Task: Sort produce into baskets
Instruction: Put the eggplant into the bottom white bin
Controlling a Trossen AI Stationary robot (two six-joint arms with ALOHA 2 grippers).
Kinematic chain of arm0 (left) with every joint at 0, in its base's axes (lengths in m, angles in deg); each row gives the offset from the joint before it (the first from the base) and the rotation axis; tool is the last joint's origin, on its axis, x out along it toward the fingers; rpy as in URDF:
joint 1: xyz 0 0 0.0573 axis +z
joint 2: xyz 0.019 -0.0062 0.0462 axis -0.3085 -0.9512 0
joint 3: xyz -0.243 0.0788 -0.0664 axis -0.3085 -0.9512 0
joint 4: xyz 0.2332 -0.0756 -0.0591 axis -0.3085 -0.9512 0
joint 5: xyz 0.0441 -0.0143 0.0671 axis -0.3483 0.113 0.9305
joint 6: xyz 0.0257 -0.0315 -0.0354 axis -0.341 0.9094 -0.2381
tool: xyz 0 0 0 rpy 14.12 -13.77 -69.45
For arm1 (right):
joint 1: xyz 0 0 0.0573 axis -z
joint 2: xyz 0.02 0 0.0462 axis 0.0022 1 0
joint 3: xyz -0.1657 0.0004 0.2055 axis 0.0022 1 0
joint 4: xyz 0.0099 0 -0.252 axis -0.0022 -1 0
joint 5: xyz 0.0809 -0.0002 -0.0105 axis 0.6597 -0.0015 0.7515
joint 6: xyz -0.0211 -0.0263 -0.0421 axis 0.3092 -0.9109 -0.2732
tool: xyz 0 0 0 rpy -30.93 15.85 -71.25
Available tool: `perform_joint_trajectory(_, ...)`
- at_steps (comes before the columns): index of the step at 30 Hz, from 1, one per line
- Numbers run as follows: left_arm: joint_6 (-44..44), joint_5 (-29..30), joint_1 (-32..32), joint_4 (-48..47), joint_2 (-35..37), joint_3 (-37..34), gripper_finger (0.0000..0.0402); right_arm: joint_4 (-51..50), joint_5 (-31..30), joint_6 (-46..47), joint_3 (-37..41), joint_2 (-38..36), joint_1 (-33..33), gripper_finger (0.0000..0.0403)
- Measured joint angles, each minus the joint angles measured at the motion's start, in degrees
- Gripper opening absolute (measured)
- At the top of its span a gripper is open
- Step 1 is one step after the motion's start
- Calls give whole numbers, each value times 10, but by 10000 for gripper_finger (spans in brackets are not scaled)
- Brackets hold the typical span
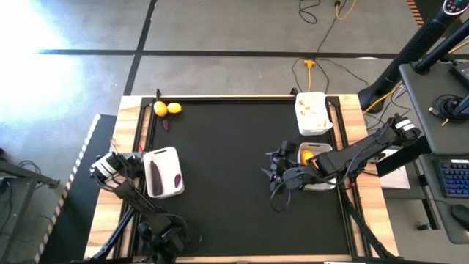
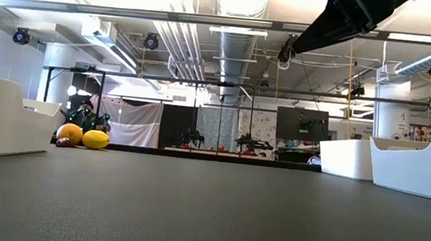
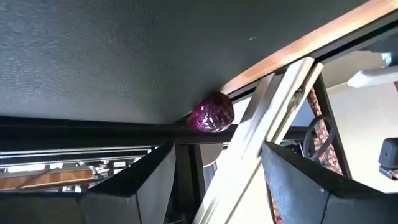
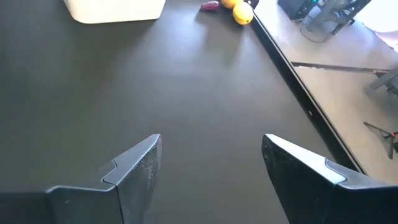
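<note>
Black matting covers the table, and right of centre in the high view the right gripper hangs empty, fingers spread wide. Loose produce, an orange, a lemon and a small purple piece, sits upper left, well apart, so a long reach across comes next, I judge. At lower left the left gripper, open and empty, waits beside the basket holding purple pieces

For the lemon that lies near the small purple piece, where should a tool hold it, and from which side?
Grip the lemon across its round middle, coming straight down from above. The orange touches one side and the table edge is close, so set the fingers clear of both.
</note>
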Motion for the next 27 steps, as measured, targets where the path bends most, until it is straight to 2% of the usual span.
perform_joint_trajectory(9, -38, -15, 7, -11, -2, -2, 221, 16, 0, -17, 0, 0, 0, 270)
perform_joint_trajectory(13, -45, 3, 16, -17, 16, -3, 221, 16, 0, -17, 0, 0, 0, 271)
perform_joint_trajectory(17, -62, -7, 17, -60, 23, -3, 217, 17, 0, -17, 0, 0, 0, 275)
perform_joint_trajectory(27, -31, -33, 3, 3, -16, -3, 208, 16, 1, -16, 0, 0, 0, 276)
